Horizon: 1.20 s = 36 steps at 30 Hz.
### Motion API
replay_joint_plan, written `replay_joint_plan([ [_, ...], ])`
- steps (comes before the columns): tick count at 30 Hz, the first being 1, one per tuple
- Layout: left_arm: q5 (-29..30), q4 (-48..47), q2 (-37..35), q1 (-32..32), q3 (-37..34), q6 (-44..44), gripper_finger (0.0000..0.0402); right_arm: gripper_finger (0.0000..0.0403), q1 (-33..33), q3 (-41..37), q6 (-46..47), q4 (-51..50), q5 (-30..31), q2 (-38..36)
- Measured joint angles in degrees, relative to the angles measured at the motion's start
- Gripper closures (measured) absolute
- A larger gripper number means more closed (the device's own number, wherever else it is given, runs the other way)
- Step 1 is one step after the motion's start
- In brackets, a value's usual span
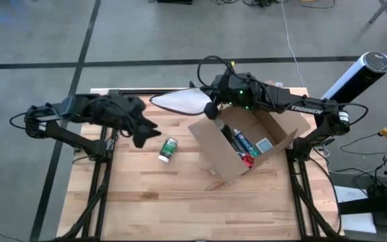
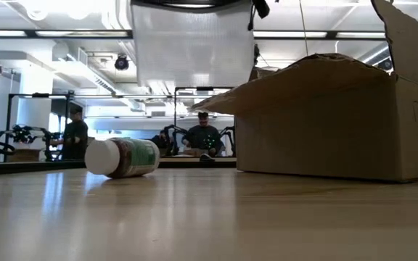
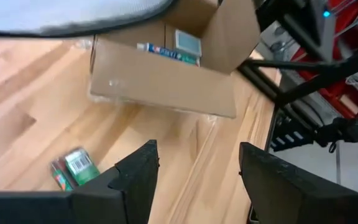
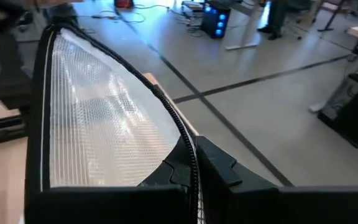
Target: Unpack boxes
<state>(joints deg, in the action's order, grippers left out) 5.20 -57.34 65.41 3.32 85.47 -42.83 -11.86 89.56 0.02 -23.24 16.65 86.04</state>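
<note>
Two arms: we see both over the wooden table (image 1: pixel 180 202), and we place everything by the cardboard box
Box: the brown cardboard box (image 1: pixel 244 144) sits on the table with its flaps open, tilted so its open mouth faces upward and outward; in the low view it (image 2: pixel 332 119) rests flat on the wood
Box contents: we make out a tube-shaped item (image 1: pixel 242 142), a small pale packet (image 1: pixel 263 144) and something red (image 1: pixel 248 160) inside; we cannot tell more
Right gripper: it (image 1: pixel 210 107) hangs just beyond the box's far corner, fingers pinched together on the edge of the pouch; the right wrist view shows the dark fingers (image 4: pixel 213 165) clamped on the pouch's dark rim
Pouch: the flat pale bubble-lined pouch (image 1: pixel 180 101) is lifted off the table, stretching away from the box toward the left arm; in the low view it (image 2: pixel 191 47) hangs above the table beside the box
Left gripper: it (image 1: pixel 143 134) hovers well to the box's left, fingers (image 3: pixel 135 180) parted with nothing between them
Bottle: a small bottle with a white cap and green label (image 1: pixel 168 149) lies on its side on the table between the left gripper and the box, apart from both
Room: we see people (image 2: pixel 206 134) seated far behind the table
</note>
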Motion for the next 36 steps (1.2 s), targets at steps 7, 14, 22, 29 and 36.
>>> replay_joint_plan([
  [7,-0.2,-4.5,6.0,0.4,-0.1,-4.0,0.0184,0.0403,-0.3,0.0,-0.1,-0.1,-0.1,3.0],
  [14,0.0,-8.9,10.4,0.5,-1.8,-6.4,0.0160,0.0403,-0.3,0.0,-0.1,0.0,-0.1,3.9],
  [22,11.3,1.1,5.9,5.5,-15.6,-13.9,0.0155,0.0403,-0.8,0.0,-0.1,-0.1,-0.1,3.7],
  [29,14.6,13.8,4.6,8.4,-30.0,-20.7,0.0150,0.0403,-0.8,0.0,-0.5,-0.3,-0.4,3.7],
  [36,13.7,19.5,9.1,6.7,-36.8,-24.6,0.0137,0.0403,-0.8,0.0,-0.7,-1.3,-1.8,3.6],
])
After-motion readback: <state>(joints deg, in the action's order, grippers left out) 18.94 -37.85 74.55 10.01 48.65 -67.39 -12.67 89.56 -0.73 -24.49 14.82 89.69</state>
